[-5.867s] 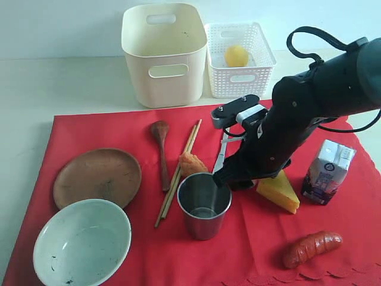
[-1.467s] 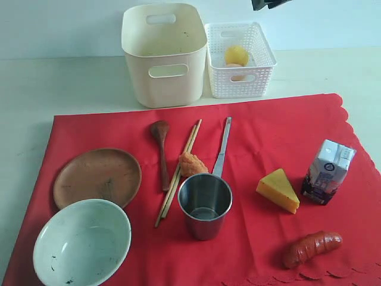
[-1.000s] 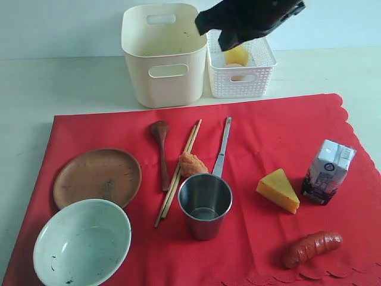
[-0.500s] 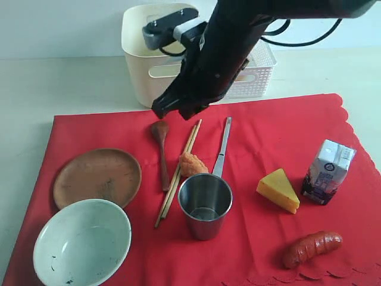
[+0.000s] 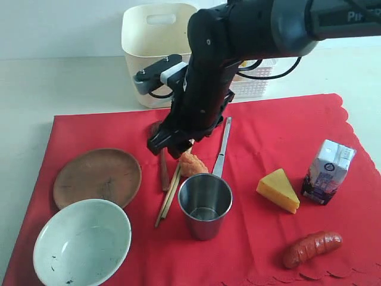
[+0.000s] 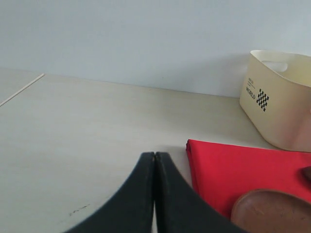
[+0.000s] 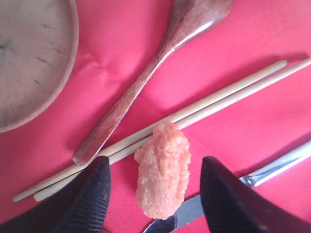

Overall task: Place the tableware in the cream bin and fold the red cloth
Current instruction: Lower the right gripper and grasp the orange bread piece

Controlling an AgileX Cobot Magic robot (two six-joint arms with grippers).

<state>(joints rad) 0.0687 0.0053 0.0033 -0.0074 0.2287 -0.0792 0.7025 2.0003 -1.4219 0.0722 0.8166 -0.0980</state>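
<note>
Nearest me sit the pale speckled bowl [image 5: 82, 243] and the steel cup [image 5: 205, 205], a long knife running away behind it across the red cloth [image 5: 268, 137], and the brown plate [image 5: 97, 177] lies just behind the bowl. Right behind the cup the jaws of the right arm [image 7: 155, 167] hang low and spread apart, holding nothing, one on either side of an orange lump of food [image 5: 191, 164] that isn't tableware at all. The pale chopsticks [image 7: 209, 103] are what matter: slim, side by side, flat on the cloth, touching the lump's far end and running nearly along the line on which those jaws close, so I reckon the wrist would have to turn to pinch them. The dark spoon [image 7: 146, 77] lies just beyond, angled off. The right arm is plainly the nearer, since the jaws of the left arm [image 6: 154, 162] are pressed shut over bare desk [image 6: 87, 136] off the cloth's corner. Farthest back stands the cream bin [image 5: 146, 53], smooth-walled, while all six pieces lie out on the cloth
</note>
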